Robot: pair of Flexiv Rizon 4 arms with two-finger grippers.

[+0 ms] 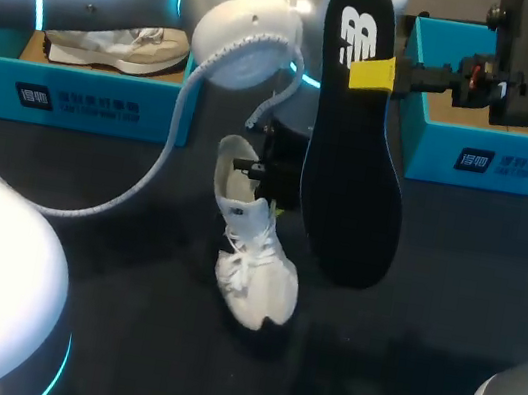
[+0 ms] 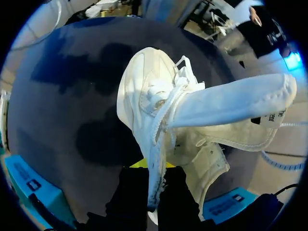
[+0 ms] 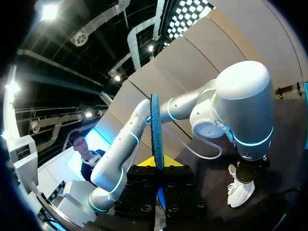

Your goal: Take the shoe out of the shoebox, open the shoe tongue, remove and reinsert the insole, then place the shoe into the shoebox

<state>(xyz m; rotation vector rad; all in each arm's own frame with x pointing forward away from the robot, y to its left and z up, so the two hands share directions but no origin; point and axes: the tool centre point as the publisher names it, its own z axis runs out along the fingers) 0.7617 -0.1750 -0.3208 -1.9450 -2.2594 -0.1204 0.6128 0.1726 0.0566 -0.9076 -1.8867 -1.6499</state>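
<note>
**A:** Right claw (image 1: 371,74) is clamping the insole (image 1: 351,192) near its heel end. It's hanging upright over the middle of the tabletop (image 1: 446,319), wide toe end pointing down.

**B:** Left claw (image 2: 150,173) is gripping the shoe (image 1: 254,257) by its collar wall, a finger on each side. The shoe is sitting about mid-tabletop, just beside the insole. The tongue (image 2: 231,101) is sticking out, clear of the opening.

**A:** So I'm reading this as reinsertion. I'm suggesting toe end first at a shallow angle, sliding along the footbed rather than dropping straight in.

**B:** Agreed. I'm worrying about the toe end curling under or snagging the laces (image 2: 161,120). Left should be bracing while right is pushing, letting go only once the heel is seating flat.

**A:** Boxes?

**B:** Two blue shoeboxes are sitting along the far edge, left (image 1: 87,102) and right (image 1: 493,160).
</note>
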